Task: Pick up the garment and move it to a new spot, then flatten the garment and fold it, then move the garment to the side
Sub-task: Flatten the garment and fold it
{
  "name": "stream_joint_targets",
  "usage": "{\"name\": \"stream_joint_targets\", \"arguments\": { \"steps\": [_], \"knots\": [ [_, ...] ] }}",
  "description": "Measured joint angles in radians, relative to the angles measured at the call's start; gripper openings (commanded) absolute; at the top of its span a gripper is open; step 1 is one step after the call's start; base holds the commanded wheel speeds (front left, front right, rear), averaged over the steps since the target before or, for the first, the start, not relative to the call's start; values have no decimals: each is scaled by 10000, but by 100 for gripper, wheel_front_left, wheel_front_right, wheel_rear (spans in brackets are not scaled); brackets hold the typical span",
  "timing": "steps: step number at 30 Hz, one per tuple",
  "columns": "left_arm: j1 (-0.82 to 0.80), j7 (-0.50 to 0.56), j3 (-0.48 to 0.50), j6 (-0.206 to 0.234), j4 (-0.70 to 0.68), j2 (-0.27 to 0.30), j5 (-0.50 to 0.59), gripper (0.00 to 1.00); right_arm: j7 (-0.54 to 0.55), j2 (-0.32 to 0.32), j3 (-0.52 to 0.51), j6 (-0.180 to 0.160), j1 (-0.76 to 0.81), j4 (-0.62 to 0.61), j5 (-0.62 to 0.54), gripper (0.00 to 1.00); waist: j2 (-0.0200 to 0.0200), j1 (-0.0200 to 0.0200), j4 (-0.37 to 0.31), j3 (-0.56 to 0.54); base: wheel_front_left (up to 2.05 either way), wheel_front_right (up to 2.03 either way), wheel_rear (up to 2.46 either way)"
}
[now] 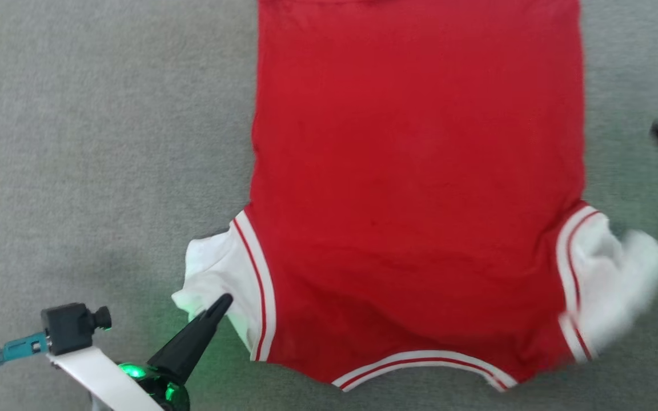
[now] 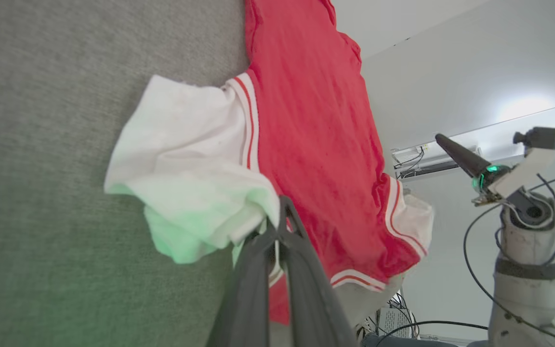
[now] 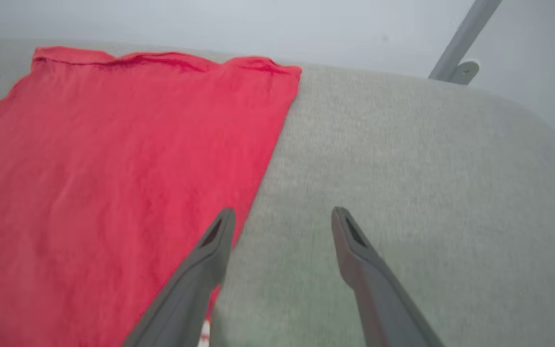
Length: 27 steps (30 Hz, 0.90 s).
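Left hand (image 1: 224, 301), at the lower left of the head view, is clenched on the garment (image 1: 414, 200). Its dark fingers (image 2: 306, 279) pinch the crumpled white left sleeve (image 2: 186, 159), which is tinted green by the hand's light. Right hand (image 3: 282, 217) is released, fingers well apart and holding nothing, poised above the grey table (image 3: 403, 168) at the garment's right side edge. The garment lies spread flat on the table, its red body smooth, striped neckline (image 1: 426, 362) nearest the robot and hem farthest away. White right sleeve (image 1: 609, 285) appears blurred in the head view, apart from both hands.
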Motion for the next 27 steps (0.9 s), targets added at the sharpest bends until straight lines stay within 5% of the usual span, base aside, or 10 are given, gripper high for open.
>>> {"name": "stream_joint_targets", "arguments": {
  "steps": [4,12,24,25,26,27],
  "knots": [
    [-444,29,-182,0,-387,-17,161,0,355,-173,318,-2,-3027,2234,-686,100,0,0,475,410,0,0,0],
    [-1151,25,-587,0,-828,-165,341,0,1452,-309,1058,0,-6551,5599,-1737,100,0,0,1277,1359,0,0,0],
    [-1894,-324,-1135,0,-1007,-117,384,0,2410,-395,1868,-2,-9033,8098,-2711,100,0,0,1936,2528,0,0,0],
    [-1962,-353,-1181,0,-993,-117,382,0,2408,-397,1910,-4,-9110,8170,-2711,68,0,0,1946,2553,0,0,0],
    [-2024,-380,-1220,0,-988,-117,382,0,2405,-389,1950,-4,-9176,8249,-2704,19,0,0,1942,2559,0,0,0],
    [-2075,-405,-1264,0,-963,-117,376,0,2374,-385,1996,-4,-9198,8305,-2667,0,-1,0,1929,2548,0,0,0]
  ]
}}
